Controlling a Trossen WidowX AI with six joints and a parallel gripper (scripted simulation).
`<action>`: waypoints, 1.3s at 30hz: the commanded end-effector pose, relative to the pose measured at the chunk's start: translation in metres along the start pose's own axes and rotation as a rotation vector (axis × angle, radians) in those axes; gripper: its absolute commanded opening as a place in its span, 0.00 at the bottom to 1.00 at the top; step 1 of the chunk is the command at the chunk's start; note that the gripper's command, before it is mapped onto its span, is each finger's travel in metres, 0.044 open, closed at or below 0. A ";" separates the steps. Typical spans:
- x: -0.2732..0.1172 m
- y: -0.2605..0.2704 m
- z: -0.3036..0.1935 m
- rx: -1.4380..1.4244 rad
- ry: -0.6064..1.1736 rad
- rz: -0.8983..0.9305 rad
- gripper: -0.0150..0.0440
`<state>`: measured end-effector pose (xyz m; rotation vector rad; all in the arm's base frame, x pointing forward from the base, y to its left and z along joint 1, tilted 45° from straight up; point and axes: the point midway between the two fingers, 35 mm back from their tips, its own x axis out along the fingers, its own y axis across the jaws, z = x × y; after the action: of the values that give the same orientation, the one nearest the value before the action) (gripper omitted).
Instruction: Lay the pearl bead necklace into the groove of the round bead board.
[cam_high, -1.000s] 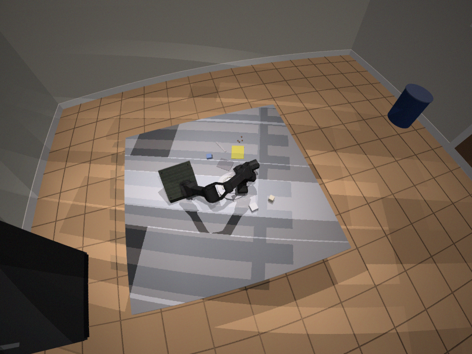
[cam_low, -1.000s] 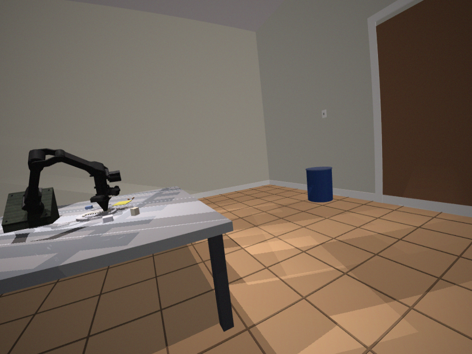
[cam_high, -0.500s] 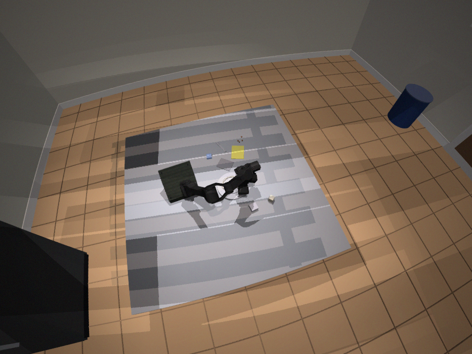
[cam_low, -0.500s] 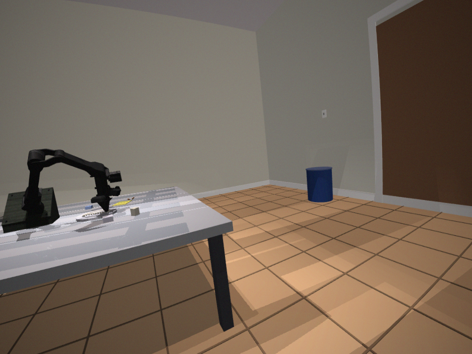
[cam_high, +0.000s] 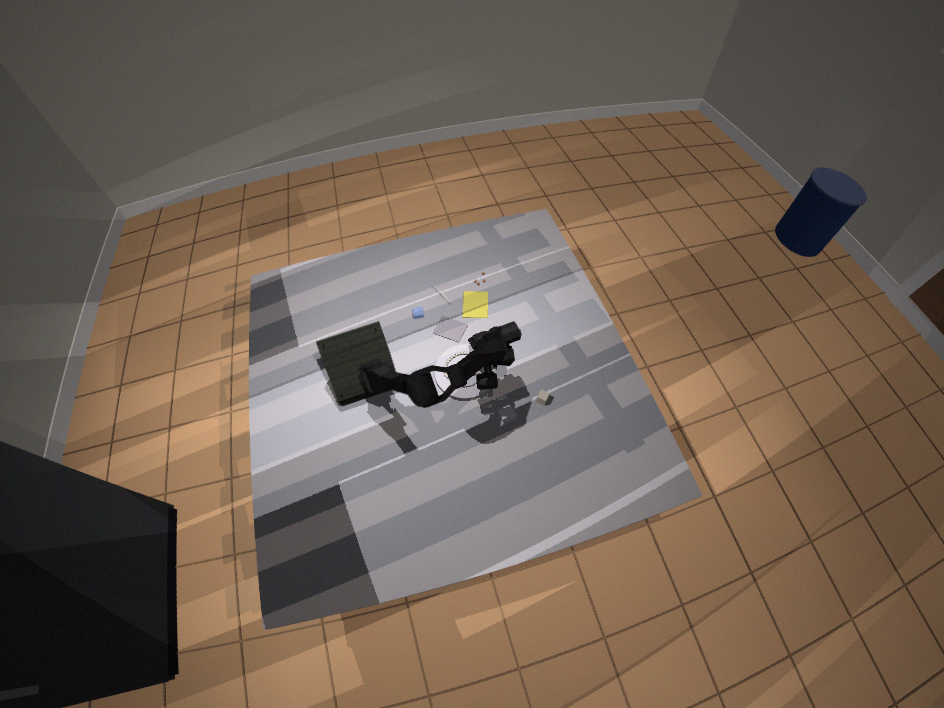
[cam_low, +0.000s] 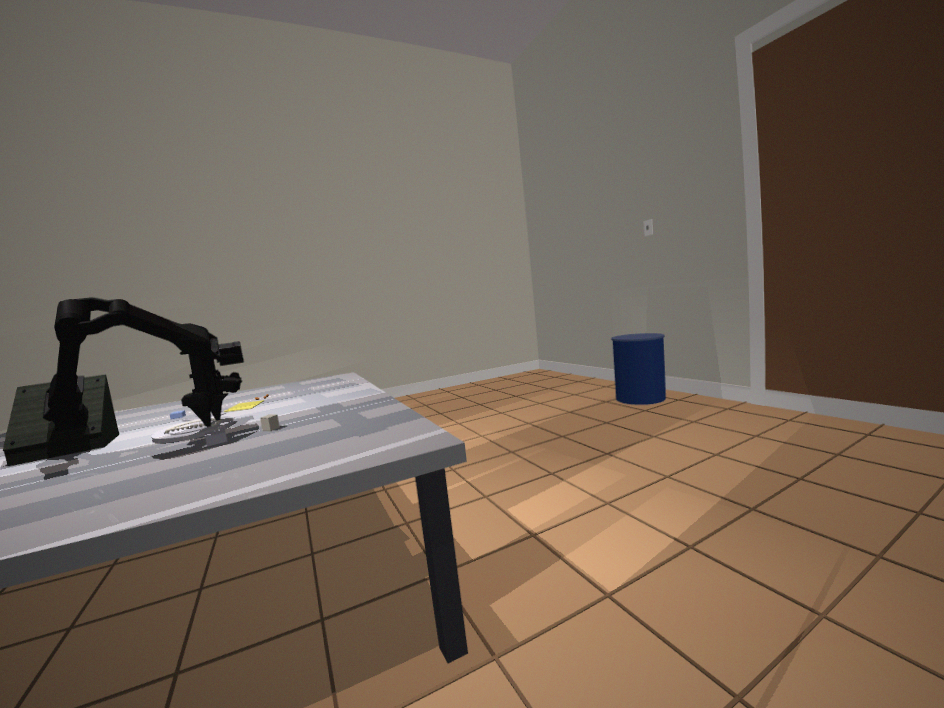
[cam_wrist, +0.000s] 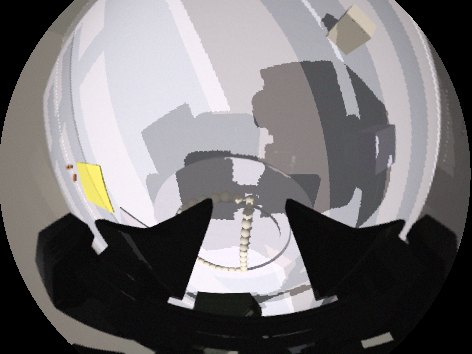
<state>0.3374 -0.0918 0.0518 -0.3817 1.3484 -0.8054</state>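
The round white bead board (cam_high: 439, 381) (cam_low: 161, 438) (cam_wrist: 247, 171) lies on the table. Pearl beads (cam_high: 455, 354) (cam_low: 179, 428) (cam_wrist: 245, 233) follow the left side of its ring in the wrist view. One strand cuts straight across the ring's inside, from the far side to the near side, and the right arc of the ring shows no beads. My gripper (cam_low: 211, 424) (cam_wrist: 249, 203) is open low over the board, with its fingertips apart on either side of the strand's far end. The left finger hides part of the necklace.
A beige cube (cam_high: 543, 397) (cam_low: 269, 422) (cam_wrist: 352, 31) and a shaded grey block (cam_wrist: 385, 149) are beyond and right of the board. A yellow square (cam_high: 475, 304) (cam_low: 244, 406) (cam_wrist: 93, 185), blue block (cam_high: 417, 312) (cam_low: 177, 414) and small brown bits (cam_wrist: 74, 177) lie to the other side.
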 end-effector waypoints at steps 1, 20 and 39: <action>-0.004 0.000 0.001 -0.001 -0.005 -0.002 0.97; -0.004 0.000 0.000 -0.001 -0.005 -0.002 1.00; -0.032 0.002 -0.012 0.128 -0.004 -0.001 0.46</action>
<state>0.3264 -0.0653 0.0703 -0.2974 1.2953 -0.8820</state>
